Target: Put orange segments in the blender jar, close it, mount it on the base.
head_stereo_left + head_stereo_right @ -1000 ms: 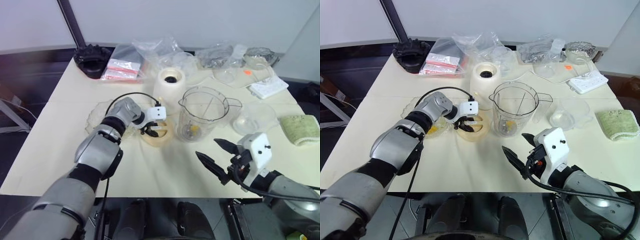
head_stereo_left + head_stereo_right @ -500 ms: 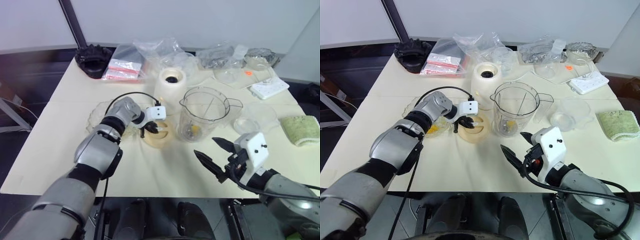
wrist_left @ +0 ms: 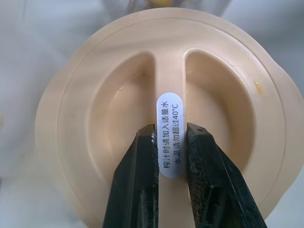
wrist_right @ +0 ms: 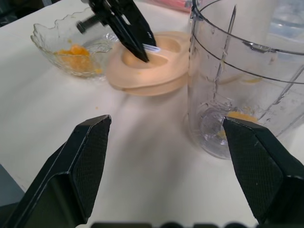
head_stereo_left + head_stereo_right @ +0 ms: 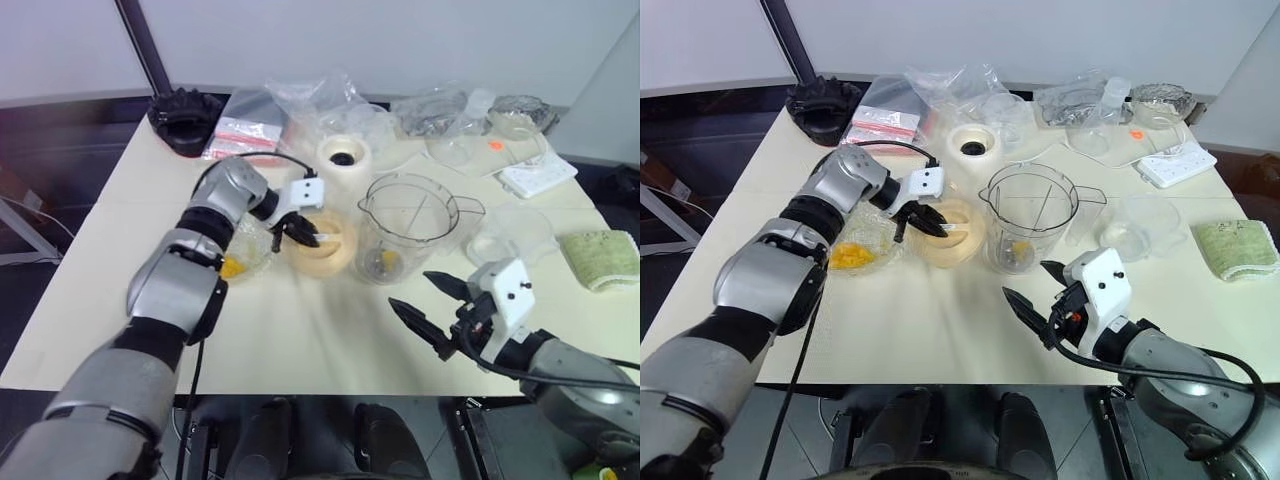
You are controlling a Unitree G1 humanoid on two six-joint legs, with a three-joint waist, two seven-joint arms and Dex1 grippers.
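Head pair overhead; wrists close on lid (image 3: 166, 114)

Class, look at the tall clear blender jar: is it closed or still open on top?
Open. The tall clear plastic blender jar has a bare rim; the flat pale-orange round lid is beside it, its centre ridge pinched by the left claw.

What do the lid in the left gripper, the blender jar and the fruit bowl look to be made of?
The lid: matte pale-orange moulded plastic, going by its smooth ridge and printed sticker. The blender jar: clear, likely plastic, with moulded seams and faint scuffs. The fruit bowl: scalloped and glossy with bright glints, probably glass, possibly clear plastic.
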